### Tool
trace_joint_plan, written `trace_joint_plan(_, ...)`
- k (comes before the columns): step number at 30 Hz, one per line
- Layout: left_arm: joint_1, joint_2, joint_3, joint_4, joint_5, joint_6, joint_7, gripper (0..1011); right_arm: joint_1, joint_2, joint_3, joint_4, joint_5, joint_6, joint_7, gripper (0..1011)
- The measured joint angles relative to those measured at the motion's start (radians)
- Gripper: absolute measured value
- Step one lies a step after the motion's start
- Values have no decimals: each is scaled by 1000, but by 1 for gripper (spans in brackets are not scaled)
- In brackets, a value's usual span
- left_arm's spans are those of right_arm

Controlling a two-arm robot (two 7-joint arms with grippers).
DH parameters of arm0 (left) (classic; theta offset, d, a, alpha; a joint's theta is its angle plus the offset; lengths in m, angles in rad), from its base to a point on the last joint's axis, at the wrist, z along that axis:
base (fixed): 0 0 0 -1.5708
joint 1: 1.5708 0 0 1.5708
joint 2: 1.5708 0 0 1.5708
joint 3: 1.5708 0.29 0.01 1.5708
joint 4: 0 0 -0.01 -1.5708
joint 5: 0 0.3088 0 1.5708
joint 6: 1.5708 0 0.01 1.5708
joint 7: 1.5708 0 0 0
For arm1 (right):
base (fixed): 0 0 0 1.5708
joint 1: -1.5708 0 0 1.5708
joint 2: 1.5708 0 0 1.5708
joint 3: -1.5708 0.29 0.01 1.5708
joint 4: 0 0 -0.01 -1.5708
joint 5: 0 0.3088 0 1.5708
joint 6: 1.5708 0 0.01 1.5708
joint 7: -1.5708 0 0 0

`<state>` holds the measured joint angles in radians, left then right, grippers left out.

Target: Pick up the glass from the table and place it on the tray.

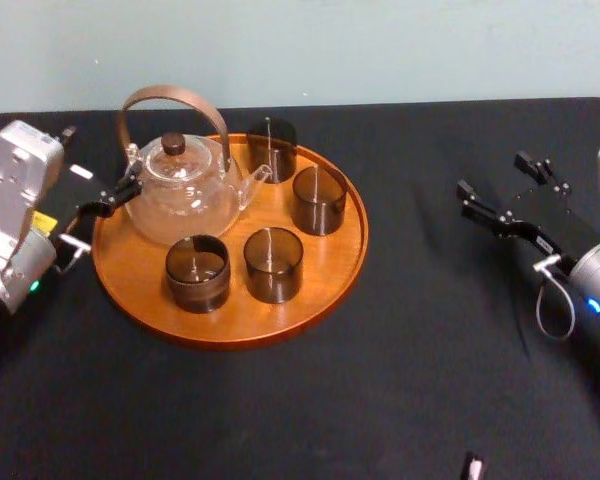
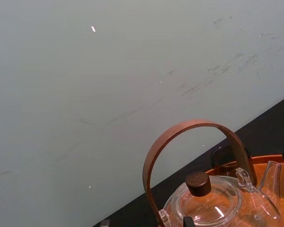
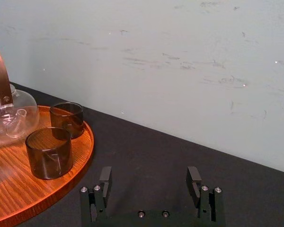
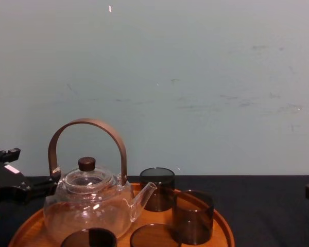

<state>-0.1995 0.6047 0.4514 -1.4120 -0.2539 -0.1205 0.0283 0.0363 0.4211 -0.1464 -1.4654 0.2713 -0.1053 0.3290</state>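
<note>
Your left gripper [image 1: 98, 165] and right gripper [image 1: 495, 180] flank the tray [image 1: 325, 270], fingers released; four glasses [image 1: 273, 263] stand on it.

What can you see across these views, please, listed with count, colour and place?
table: one, matte black, under everything
tray: one, round, orange-brown wood, on the table's left half
teapot: one, clear glass with brown handle and knob, on the tray's rear left
glasses: four, smoky dark, all upright on the tray
wall: one, pale blue-green, behind the table
left gripper: one, black, open, at the tray's left edge close to the teapot
right gripper: one, black, open, over the table right of the tray
</note>
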Motion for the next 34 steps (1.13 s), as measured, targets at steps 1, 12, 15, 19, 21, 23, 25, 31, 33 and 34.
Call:
trace_joint_plan(1,0,0,0,0,0,0,0,1001,-1,-3,2,2,-2,-1,0,1002)
trace_joint_plan(12,0,0,0,0,0,0,0,1001,-2,-10,4,6,-10,-9,6,1002)
trace_joint_plan(15,0,0,0,0,0,0,0,1001,-2,-10,4,7,-10,-9,6,1002)
trace_joint_plan(19,0,0,0,0,0,0,0,1001,-2,-10,4,7,-9,-9,7,1002)
trace_joint_plan(21,0,0,0,0,0,0,0,1001,-1,-9,4,7,-9,-9,7,1002)
trace_joint_plan(23,0,0,0,0,0,0,0,1001,-1,-9,4,8,-9,-9,7,1002)
trace_joint_plan(25,0,0,0,0,0,0,0,1001,-1,-9,3,8,-9,-9,7,1002)
trace_joint_plan(31,0,0,0,0,0,0,0,1001,-1,-9,3,8,-8,-9,7,1002)
trace_joint_plan(33,0,0,0,0,0,0,0,1001,0,-9,3,8,-8,-9,7,1002)
trace_joint_plan(34,0,0,0,0,0,0,0,1001,0,-9,3,8,-8,-9,7,1003)
